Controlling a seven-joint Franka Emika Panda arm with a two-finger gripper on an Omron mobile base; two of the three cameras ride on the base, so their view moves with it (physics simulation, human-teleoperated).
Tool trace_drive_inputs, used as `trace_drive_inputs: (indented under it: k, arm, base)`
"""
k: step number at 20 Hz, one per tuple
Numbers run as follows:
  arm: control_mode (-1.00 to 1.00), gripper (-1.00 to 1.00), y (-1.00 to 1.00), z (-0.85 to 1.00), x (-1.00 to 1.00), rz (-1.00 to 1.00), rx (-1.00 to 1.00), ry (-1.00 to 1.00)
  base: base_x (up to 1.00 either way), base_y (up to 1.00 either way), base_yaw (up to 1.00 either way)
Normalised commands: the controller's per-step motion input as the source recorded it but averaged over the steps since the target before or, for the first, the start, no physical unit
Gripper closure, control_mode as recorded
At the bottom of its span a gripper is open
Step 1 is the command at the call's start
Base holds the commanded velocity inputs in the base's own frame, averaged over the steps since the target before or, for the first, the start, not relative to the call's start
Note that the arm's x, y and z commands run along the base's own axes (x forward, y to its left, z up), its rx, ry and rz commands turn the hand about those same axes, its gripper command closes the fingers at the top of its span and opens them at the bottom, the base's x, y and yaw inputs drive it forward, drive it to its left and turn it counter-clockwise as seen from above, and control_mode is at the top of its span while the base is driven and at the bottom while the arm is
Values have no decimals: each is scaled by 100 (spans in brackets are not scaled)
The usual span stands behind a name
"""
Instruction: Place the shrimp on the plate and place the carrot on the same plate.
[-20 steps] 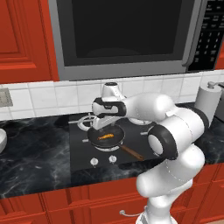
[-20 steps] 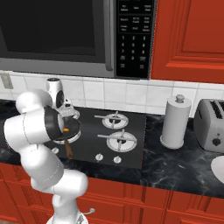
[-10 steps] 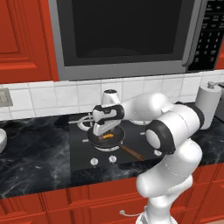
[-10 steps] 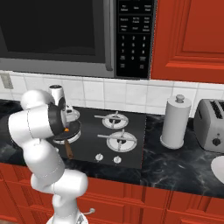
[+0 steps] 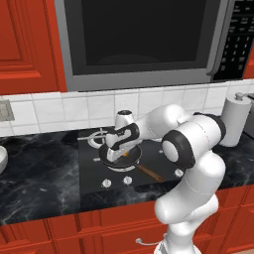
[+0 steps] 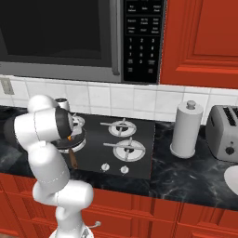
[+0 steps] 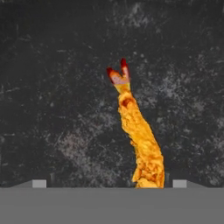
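The shrimp (image 7: 139,135) lies on the dark floor of a pan (image 5: 105,158) on the stove's front left burner. It is orange and bumpy, with a red forked tail pointing away from the hand. My gripper (image 7: 109,183) is open, low over the pan, and the shrimp's thick end sits between the wide-apart fingertips (image 7: 39,183). From the base cameras, the gripper (image 5: 116,151) reaches down into the pan beside a sliver of the shrimp (image 5: 124,154). The plate (image 6: 232,179) is cut off by the frame at the counter's far right. The carrot is hidden.
The pan's brown handle (image 5: 149,172) points toward the counter's front. A paper towel roll (image 6: 186,130) and a toaster (image 6: 225,132) stand right of the stove. A white bowl (image 5: 1,158) sits at the far left. A microwave (image 5: 139,39) hangs overhead.
The hand has come down from above the stove into the pan, and the arm has folded lower. Nothing has been taken hold of.
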Motion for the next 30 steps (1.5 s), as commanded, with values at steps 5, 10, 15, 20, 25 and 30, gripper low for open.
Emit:
trace_drive_inputs:
  k: [5, 10, 15, 20, 25, 30]
  arm:
    - [-100, -100, 0, -7, 9, 3, 0, -3]
    - [-100, -100, 0, 0, 12, 1, 0, -1]
    - [-100, -100, 0, -21, 17, 1, 0, 0]
    - [-100, 100, 0, -36, 18, 0, 0, 0]
    - [-100, 100, 2, -34, 17, 0, 0, 0]
    - [-100, 100, 7, -37, 5, 0, 0, 0]
  base:
    - [0, 0, 0]
    - [0, 0, 0]
    - [0, 0, 0]
    - [0, 0, 0]
    - [0, 0, 0]
    - [0, 0, 0]
